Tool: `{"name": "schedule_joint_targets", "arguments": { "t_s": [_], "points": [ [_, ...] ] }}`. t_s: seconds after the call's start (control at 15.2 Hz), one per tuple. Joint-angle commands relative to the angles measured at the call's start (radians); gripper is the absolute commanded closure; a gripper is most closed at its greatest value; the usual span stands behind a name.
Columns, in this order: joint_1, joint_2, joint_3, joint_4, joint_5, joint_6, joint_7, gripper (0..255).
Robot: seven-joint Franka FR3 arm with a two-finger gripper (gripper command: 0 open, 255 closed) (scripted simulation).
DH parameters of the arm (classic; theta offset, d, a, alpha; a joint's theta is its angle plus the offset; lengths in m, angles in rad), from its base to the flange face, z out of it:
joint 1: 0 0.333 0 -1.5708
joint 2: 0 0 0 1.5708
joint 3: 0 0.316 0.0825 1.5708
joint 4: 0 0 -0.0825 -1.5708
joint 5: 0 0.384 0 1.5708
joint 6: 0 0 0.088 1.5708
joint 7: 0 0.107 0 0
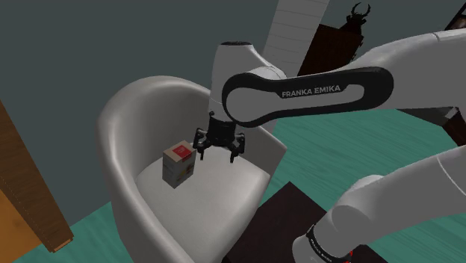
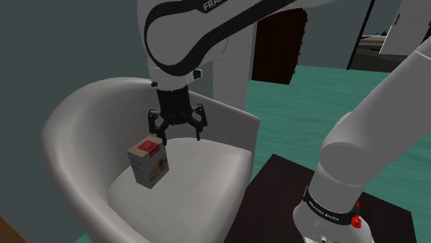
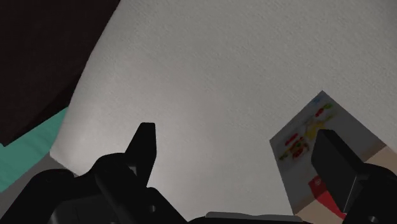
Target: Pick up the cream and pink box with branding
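Observation:
A small cream box (image 1: 179, 164) with a red top panel stands upright on the seat of a white tub armchair (image 1: 131, 112). It is also the cream box (image 2: 148, 164) in the second exterior view and the box (image 3: 312, 143) with printed branding beside one finger in the wrist view. My black gripper (image 1: 219, 152) hangs open just above the seat, beside the box on the shoulder view's right. The gripper (image 2: 179, 134) holds nothing. In the wrist view my gripper (image 3: 238, 156) has white seat cushion between its fingers, and one fingertip (image 3: 334, 162) overlaps the box's edge.
The armchair's curved back (image 2: 69, 124) wraps around the box on the far side. A dark low table (image 2: 276, 193) stands by the chair, near my stand. The floor (image 1: 418, 142) is teal. A dark wooden cabinet (image 2: 276, 45) lies behind.

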Motion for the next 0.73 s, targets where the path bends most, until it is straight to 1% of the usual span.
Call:
{"name": "schedule_joint_targets", "arguments": {
  "t_s": [0.0,0.13,0.33,0.46,0.66],
  "points": [
    [-0.028,0.092,0.047,0.054,-0.033,0.047,0.107,0],
    [-0.050,0.180,0.087,0.106,-0.080,0.086,0.215,0],
    [-0.068,0.322,0.129,0.195,-0.179,0.131,0.387,0],
    [-0.063,0.420,0.139,0.261,-0.257,0.148,0.503,0],
    [-0.028,0.561,0.122,0.372,-0.370,0.157,0.664,0]
  ]
}}
